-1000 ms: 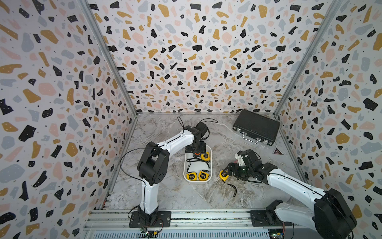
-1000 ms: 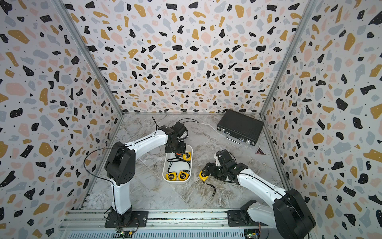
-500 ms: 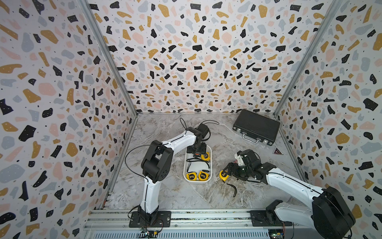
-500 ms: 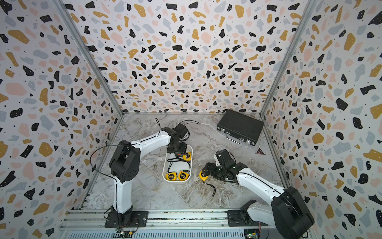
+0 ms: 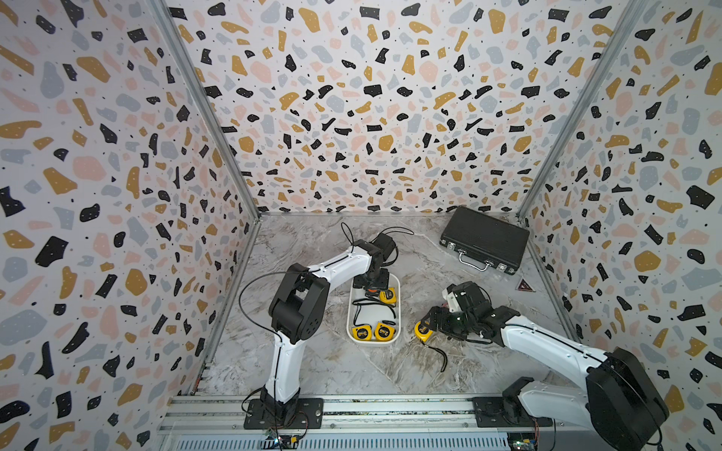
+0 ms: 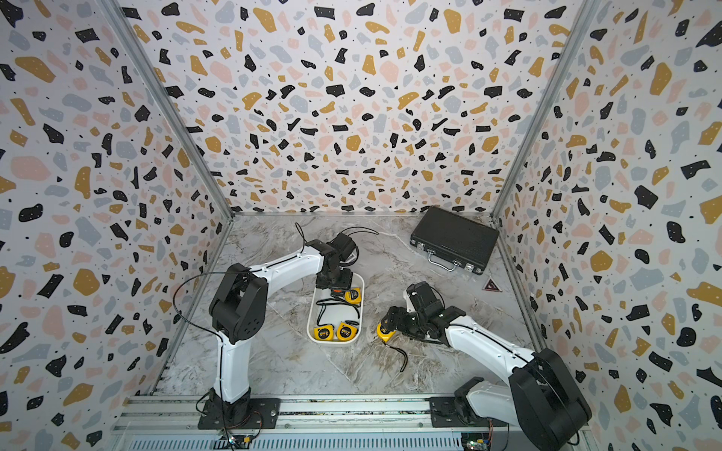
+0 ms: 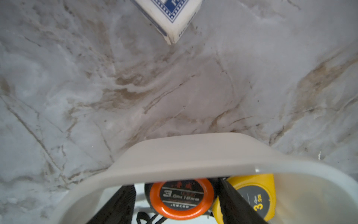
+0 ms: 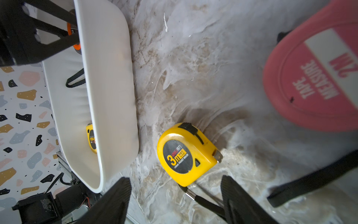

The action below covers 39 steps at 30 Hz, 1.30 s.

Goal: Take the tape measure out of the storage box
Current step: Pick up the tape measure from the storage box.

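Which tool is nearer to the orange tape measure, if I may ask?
Left: the left tool straddles the orange tape measure inside the storage box; the right tool is outside, by a yellow tape measure.

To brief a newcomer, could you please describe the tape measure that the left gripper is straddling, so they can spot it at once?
On the marble table, find the white storage box near its middle. At the box's far end, a tape measure lies between the fingers of the left gripper. It alone has an orange ring on a black face; its neighbours are yellow.

White arms (image 5: pixel 344 265), black joints (image 5: pixel 299 308)
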{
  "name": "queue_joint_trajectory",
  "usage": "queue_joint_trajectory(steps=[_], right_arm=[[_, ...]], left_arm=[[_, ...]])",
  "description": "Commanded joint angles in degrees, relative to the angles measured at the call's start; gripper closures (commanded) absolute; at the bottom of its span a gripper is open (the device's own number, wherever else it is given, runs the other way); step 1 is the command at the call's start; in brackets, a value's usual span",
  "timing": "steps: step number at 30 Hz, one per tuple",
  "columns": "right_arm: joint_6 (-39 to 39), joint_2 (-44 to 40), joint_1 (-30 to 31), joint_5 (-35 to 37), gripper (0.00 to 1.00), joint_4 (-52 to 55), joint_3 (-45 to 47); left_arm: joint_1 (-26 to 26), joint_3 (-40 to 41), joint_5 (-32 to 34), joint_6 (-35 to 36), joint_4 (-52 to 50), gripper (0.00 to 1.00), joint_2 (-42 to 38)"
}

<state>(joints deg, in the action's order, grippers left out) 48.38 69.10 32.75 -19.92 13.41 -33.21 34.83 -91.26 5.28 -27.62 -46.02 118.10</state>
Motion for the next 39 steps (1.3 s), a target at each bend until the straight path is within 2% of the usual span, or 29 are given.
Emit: queue_joint_trajectory(steps=[1,6,12,27,30,34,36,37,39], right_arm=[[-0.3,0.2,0.1,-0.1,0.22,-0.3,-2.6],[-0.5,0.6,0.1,-0.2,0.22,-0.7,-2.7],[-0.6,1.3,0.1,-0.6,0.22,-0.9,-2.7],[-1.7,3.7,0.1,-2.0,0.23,-1.5,-3.9],[-2.1,3.3,0.1,-1.8,0.23,-0.9,-4.5],[-2.6,2.5,0.1,-2.1,0.23,-0.2,-4.8],[-2.8,1.9,0.1,-2.2,0.23,0.0,-4.7],[-2.9,1.6,0.1,-2.3,0.23,0.0,-4.8],[-2.9,1.1,0.1,-2.4,0.22,0.0,-4.8]], left_arm=[[-0.5,-2.1,1.0,0.4,-0.9,0.3,1.0],[-0.8,-3.6,1.1,0.0,-2.6,0.34,2.4],[-1.0,-5.1,-0.2,-0.7,-4.3,0.34,4.0],[-1.1,-2.4,-2.3,-3.6,-2.8,0.35,4.7],[-1.2,-3.1,-2.7,-3.8,-3.2,0.45,5.3],[-1.2,-2.1,-2.9,-4.8,-3.2,0.81,3.3],[-1.2,-1.2,-3.0,-5.8,-3.4,0.96,1.5],[-1.0,-0.7,-3.1,-6.3,-3.5,1.0,0.5],[-1.0,0.6,-3.3,-7.9,-3.4,1.0,-2.1]])
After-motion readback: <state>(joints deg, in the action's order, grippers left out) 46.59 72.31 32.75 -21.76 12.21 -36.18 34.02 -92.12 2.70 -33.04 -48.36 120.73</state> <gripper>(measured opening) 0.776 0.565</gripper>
